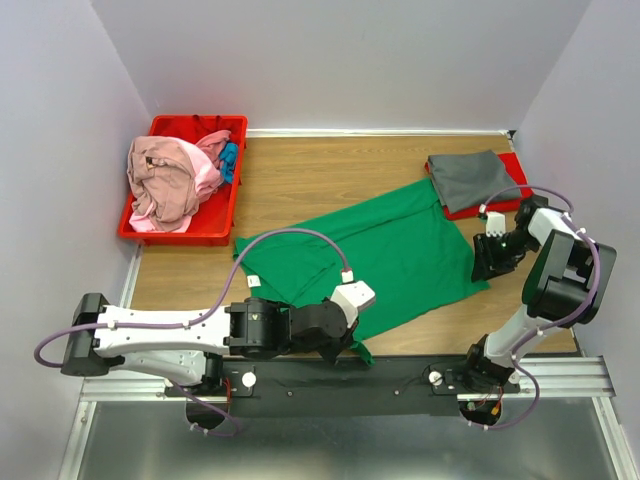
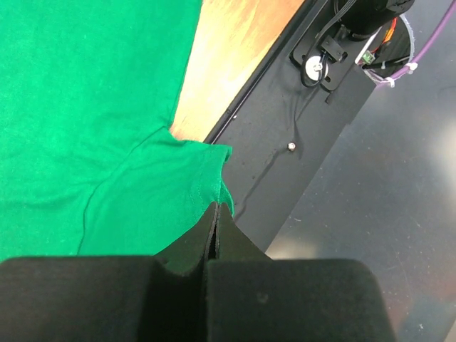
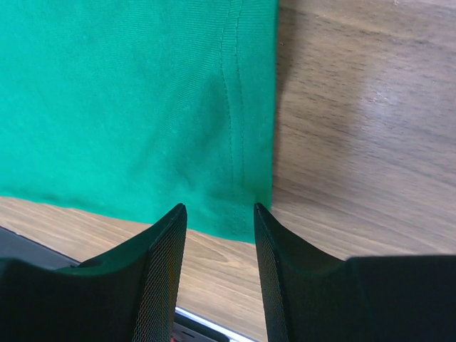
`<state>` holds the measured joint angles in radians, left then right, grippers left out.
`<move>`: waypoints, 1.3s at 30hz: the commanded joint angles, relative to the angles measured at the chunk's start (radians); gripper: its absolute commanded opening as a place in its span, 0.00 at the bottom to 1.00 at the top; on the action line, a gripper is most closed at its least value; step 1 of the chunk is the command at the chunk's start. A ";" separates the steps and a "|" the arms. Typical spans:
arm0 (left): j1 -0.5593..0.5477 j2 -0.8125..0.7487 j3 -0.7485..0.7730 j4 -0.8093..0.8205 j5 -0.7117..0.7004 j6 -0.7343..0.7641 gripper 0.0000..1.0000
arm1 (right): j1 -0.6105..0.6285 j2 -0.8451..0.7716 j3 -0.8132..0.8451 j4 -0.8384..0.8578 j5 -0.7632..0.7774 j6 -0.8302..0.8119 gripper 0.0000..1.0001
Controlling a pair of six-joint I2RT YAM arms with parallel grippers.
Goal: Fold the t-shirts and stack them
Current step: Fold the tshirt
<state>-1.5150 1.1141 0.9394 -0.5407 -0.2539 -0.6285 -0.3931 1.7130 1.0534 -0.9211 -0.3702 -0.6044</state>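
1. The left fingers point(image 2: 239, 246) are squeezed shut on a bit of the green t-shirt point(image 2: 85, 107), which looks like a sleeve end. The rest of the cloth spreads out just ahead of the tips. I think they pinch it so that side can be lifted
2. The right fingers point(image 3: 162, 271) are apart and hold nothing. A bottom corner of the green t-shirt lies right between them, ready for a pinch
3. The green t-shirt lies spread on the surface point(image 1: 330, 170), reaching from one pair of fingers to the other, because both ends need holding to fold it
4. The grey t-shirt point(image 1: 472, 178) sits folded just beyond the right fingers. I think the pile will grow there
5. The pink t-shirt point(image 1: 165, 180) and blue t-shirt point(image 1: 230, 160) sit in the red bin point(image 1: 180, 232), well beyond the left fingers
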 commanded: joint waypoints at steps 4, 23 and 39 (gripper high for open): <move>0.018 -0.042 -0.034 0.045 0.045 0.039 0.00 | -0.006 -0.036 -0.009 -0.001 0.054 0.058 0.49; 0.062 -0.051 -0.096 0.067 0.054 -0.005 0.00 | -0.006 -0.032 -0.110 0.074 0.083 0.043 0.22; 0.087 -0.184 -0.100 -0.056 -0.058 -0.137 0.00 | -0.006 -0.104 -0.026 0.076 -0.021 0.066 0.01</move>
<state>-1.4418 0.9573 0.8406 -0.5564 -0.2508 -0.7296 -0.3931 1.6394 0.9916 -0.8616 -0.3382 -0.5522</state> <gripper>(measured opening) 0.004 0.013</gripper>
